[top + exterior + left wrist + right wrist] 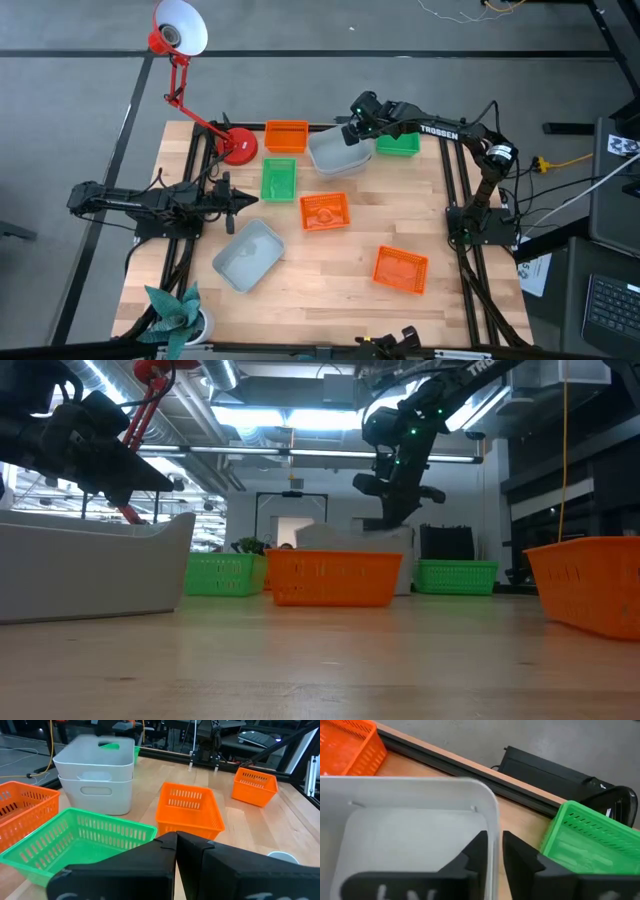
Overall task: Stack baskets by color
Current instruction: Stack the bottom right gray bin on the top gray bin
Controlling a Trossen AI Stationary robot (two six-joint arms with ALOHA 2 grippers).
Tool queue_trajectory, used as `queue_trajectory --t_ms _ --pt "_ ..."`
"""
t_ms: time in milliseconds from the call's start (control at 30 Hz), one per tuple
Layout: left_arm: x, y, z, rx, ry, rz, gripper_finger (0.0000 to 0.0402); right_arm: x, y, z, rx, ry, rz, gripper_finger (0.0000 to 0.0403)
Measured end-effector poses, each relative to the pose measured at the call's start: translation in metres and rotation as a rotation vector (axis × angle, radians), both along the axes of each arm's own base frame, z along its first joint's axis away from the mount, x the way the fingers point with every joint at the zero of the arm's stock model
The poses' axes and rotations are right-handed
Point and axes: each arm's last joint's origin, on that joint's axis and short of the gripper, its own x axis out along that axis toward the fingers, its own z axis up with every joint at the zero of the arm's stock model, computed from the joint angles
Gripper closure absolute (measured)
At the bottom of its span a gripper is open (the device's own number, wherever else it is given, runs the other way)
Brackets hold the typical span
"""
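Two pale grey baskets [336, 153] stand nested at the table's far middle; the upper one [94, 756] sits in the lower one [97, 795]. My right gripper [494, 851] comes down from above and is slightly open, with one finger inside and one outside the upper basket's right wall. A third grey basket [248, 256] rests on the table, near left. Orange baskets [286, 136] [325, 211] [400, 269] and green baskets [278, 180] [398, 144] stand singly. My left gripper [240, 198] waits shut at the left, above the table. My right gripper's fingers [477, 852] stand on either side of the upper grey basket's wall [492, 827], near a corner of its rim, slanting down from above. I cannot tell whether they touch the wall. The basket sits in the lower grey basket.
A red desk lamp's round base [239, 147] stands at the far left beside the orange basket. A green paper plant [178, 312] sits at the near left corner. Bare wood shows along the near edge and between the single baskets.
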Motion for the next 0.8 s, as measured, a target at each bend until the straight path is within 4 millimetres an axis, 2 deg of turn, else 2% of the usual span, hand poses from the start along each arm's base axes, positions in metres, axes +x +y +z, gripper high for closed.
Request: queue_trajectory --t_ms 200,267,433,567,700,800 --pt "0.0 0.0 0.0 0.0 0.002 -0.001 0.0401 0.001 0.0 0.002 0.011 -0.015 0.011 0.0316" --pt "0.0 0.0 0.0 0.0 0.002 0.0 0.0401 0.004 0.001 0.004 0.053 -0.054 0.068 0.0315" --pt "0.0 0.0 0.0 0.0 0.002 0.0 0.0401 0.017 0.02 0.006 0.203 -0.152 0.506 0.0316" --pt "0.0 0.0 0.0 0.0 0.003 0.0 0.0401 0.027 0.046 -0.002 0.206 -0.127 0.801 0.0317" --pt "0.0 0.0 0.0 0.0 0.003 0.0 0.0401 0.037 0.075 -0.013 0.158 -0.093 1.016 0.0317" --pt "0.0 0.0 0.0 0.0 0.003 -0.001 0.0401 0.045 0.091 -0.021 0.108 -0.105 1.104 0.0317"
